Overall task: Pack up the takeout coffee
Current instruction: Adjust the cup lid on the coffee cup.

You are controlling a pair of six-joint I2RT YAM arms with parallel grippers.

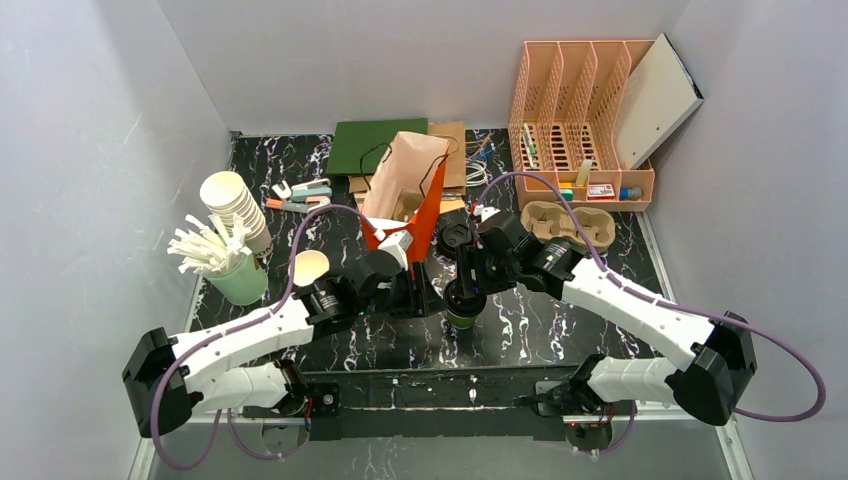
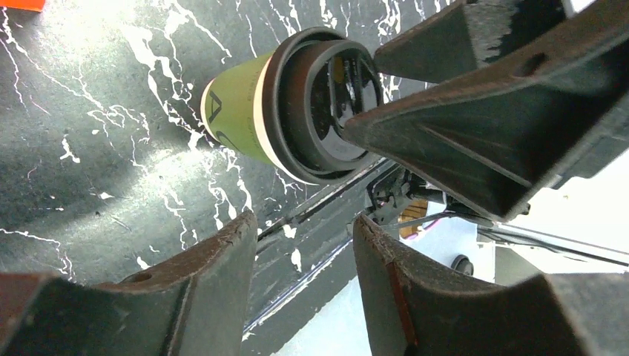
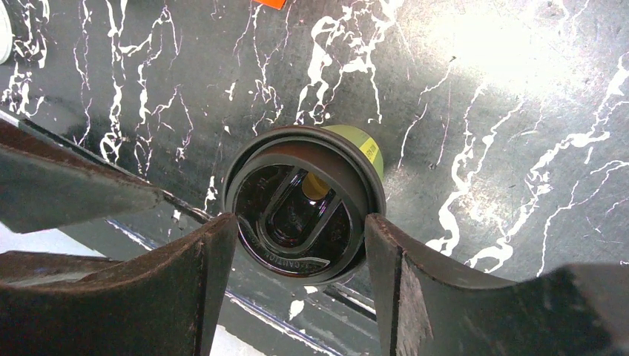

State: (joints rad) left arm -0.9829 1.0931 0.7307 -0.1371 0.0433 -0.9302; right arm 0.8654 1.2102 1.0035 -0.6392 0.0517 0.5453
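Okay, right gripper (image 3: 300, 224) is clamped on the takeout coffee (image 3: 360, 147), one finger pressed against each side of its black lid (image 3: 297, 215). The cup sits over the black marbled table (image 1: 545, 325), centre, near the front edge; cannot tell whether its base touches. Left gripper (image 2: 305, 222) is spread apart with nothing between its fingers, just beside the cup. Orange-red paper bag (image 1: 405, 170) stands behind.

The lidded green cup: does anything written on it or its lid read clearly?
"A": a large black letter on the green side of the takeout coffee; the rest is hidden.
"CAUTION": raised letters on its black lid; what follows is too faint.
Yellow sticker on the cup: print too small to read.
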